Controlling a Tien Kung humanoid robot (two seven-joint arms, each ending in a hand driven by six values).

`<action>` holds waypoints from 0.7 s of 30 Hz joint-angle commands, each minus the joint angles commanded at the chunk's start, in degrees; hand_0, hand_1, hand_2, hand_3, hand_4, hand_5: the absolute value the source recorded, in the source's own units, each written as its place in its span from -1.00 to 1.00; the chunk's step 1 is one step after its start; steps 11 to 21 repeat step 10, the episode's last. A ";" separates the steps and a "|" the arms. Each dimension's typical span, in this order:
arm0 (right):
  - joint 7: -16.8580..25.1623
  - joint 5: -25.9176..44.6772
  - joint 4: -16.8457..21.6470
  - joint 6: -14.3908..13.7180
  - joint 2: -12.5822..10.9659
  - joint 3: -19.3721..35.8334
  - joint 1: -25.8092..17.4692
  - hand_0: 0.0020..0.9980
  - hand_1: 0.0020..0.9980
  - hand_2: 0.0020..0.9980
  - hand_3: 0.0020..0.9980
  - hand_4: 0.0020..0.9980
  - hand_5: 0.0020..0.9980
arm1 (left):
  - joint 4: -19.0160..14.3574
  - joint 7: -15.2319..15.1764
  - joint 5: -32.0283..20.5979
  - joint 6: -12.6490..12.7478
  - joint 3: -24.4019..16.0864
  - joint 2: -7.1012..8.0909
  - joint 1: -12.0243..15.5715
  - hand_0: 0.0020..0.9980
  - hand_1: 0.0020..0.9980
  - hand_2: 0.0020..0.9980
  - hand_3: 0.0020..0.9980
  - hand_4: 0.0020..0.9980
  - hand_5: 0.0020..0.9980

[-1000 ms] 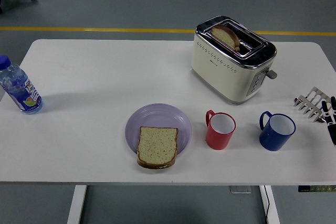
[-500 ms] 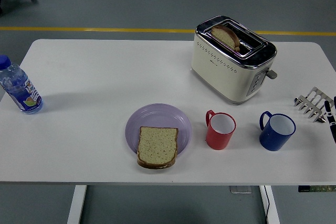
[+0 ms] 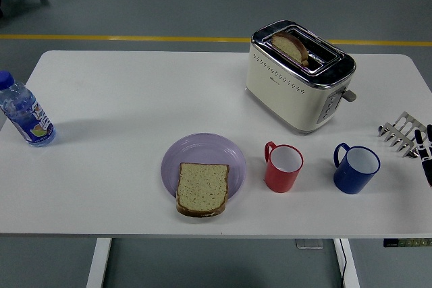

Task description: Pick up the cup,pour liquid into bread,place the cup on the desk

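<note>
right hand (image 3: 426,156) at right edge of frame, shifted slightly back inward versus half a second ago, only black fingertips visible; cannot tell finger state. touching nothing, just beside metal rack (image 3: 401,131). everything else on table unmoved since earlier frames.

red cup (image 3: 283,167) at lower centre-right, upright, smooth glossy cylinder with white inside, handle toward upper left. blue cup (image 3: 356,168) right of it, same shape, handle also upper left, between red cup and hand. cups apart, not touching.

bread (image 3: 202,188) lower centre, squarish slice, speckled pale crumb, brown crust, lying flat on round lilac plate (image 3: 202,150), overhanging plate's near rim. plate just left of red cup.

toaster (image 3: 298,75) upper centre-right, cream body, rounded corners, shiny chrome top, dotted line along side, lever on right end, brown slice standing in a slot. behind both cups.

bottle (image 3: 24,115) at left edge, clear plastic, blue cap, coloured label, well apart from the rest.

table (image 3: 121,99) white, matte, rounded corners. grey floor with yellow stripe along top.
</note>
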 joint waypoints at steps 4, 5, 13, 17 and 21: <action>0.01 0.11 -0.07 -0.01 0.11 0.00 0.22 0.08 -0.04 0.19 0.16 0.23 -1.00 | 0.01 0.07 0.10 0.13 -0.40 0.04 -0.27 0.34 0.47 0.47 0.26 -0.21 1.00; 0.01 0.12 -0.08 0.00 0.13 0.00 0.26 0.08 -0.05 0.19 0.16 0.23 -1.00 | 0.02 0.08 0.11 0.15 -0.47 0.05 -0.32 0.34 0.47 0.47 0.26 -0.21 1.00; 0.00 0.12 -0.10 0.02 0.19 -0.06 0.55 0.08 -0.05 0.19 0.16 0.23 -1.00 | 0.02 0.08 0.15 0.14 -0.71 0.09 -0.57 0.34 0.47 0.47 0.26 -0.21 1.00; 0.00 0.12 -0.10 0.02 0.19 -0.06 0.55 0.08 -0.05 0.19 0.16 0.23 -1.00 | 0.02 0.08 0.15 0.14 -0.71 0.09 -0.57 0.34 0.47 0.47 0.26 -0.21 1.00; 0.00 0.12 -0.10 0.02 0.19 -0.06 0.55 0.08 -0.05 0.19 0.16 0.23 -1.00 | 0.02 0.08 0.15 0.14 -0.71 0.09 -0.57 0.34 0.47 0.47 0.26 -0.21 1.00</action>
